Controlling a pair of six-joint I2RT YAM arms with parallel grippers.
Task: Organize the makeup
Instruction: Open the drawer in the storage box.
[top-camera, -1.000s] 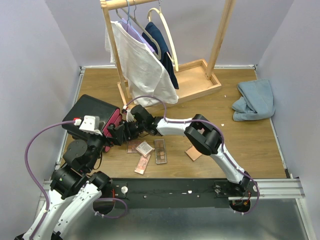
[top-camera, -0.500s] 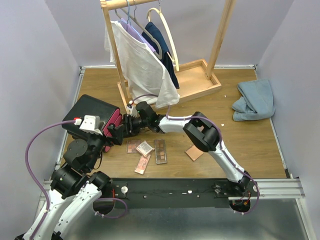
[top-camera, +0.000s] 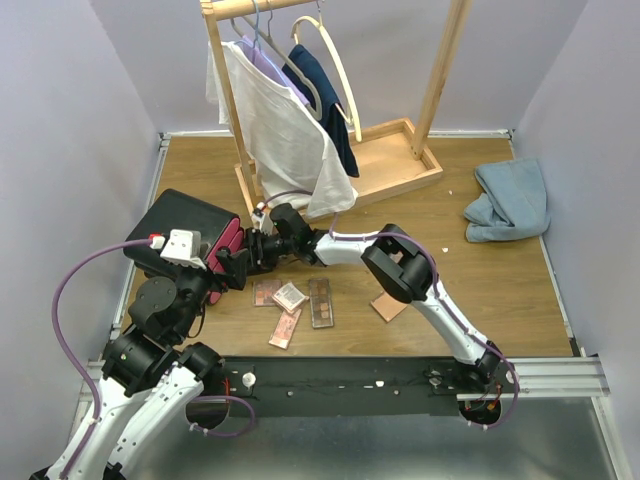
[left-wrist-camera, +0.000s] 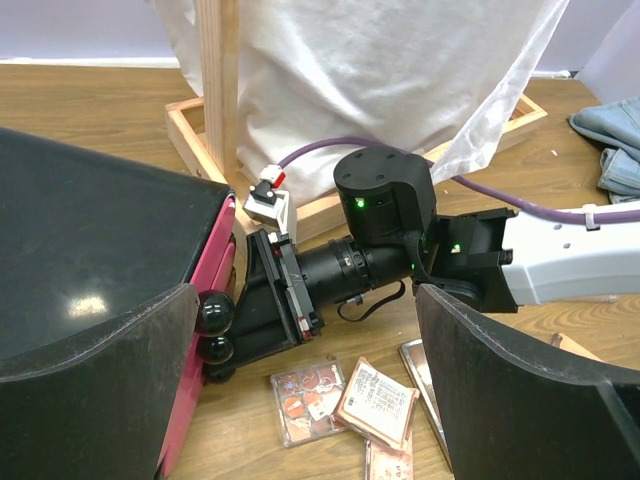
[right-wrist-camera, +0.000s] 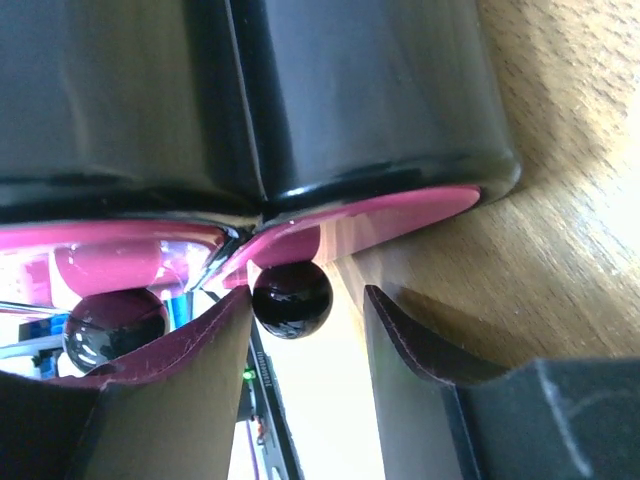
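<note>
No brand name or label can be read anywhere on the table. The square peach compact (left-wrist-camera: 375, 402) carries fine print, and the flat palette (left-wrist-camera: 305, 400) touching it shows a patterned face, both too small to make out.

The right arm reaches from its base across the wooden table (top-camera: 480, 290). Its elbow is bent and its forearm runs low and level toward the black case (top-camera: 180, 222). The right gripper (right-wrist-camera: 305, 300) is parted around the round black knob (right-wrist-camera: 290, 298) of a pink drawer (right-wrist-camera: 360, 225). The knob sits against one finger (right-wrist-camera: 150, 400), and a gap shows between it and the other finger. A second knob (right-wrist-camera: 115, 330) lies just outside the jaws, beyond that same finger.

The left arm is folded up at the near corner with its wrist raised. The left gripper (left-wrist-camera: 305, 300) is spread wide and holds nothing. One finger (left-wrist-camera: 100, 380) hangs over the case and the other (left-wrist-camera: 530, 400) over bare wood. In its wrist view the right gripper and both knobs appear between the left jaws.

The makeup (top-camera: 290, 305), a loose cluster of palettes and the compact, lies on the table just beside the right gripper's jaws, toward the arm bases, apart from the case. One more flat piece (top-camera: 388, 306) lies under the right arm's elbow.
</note>
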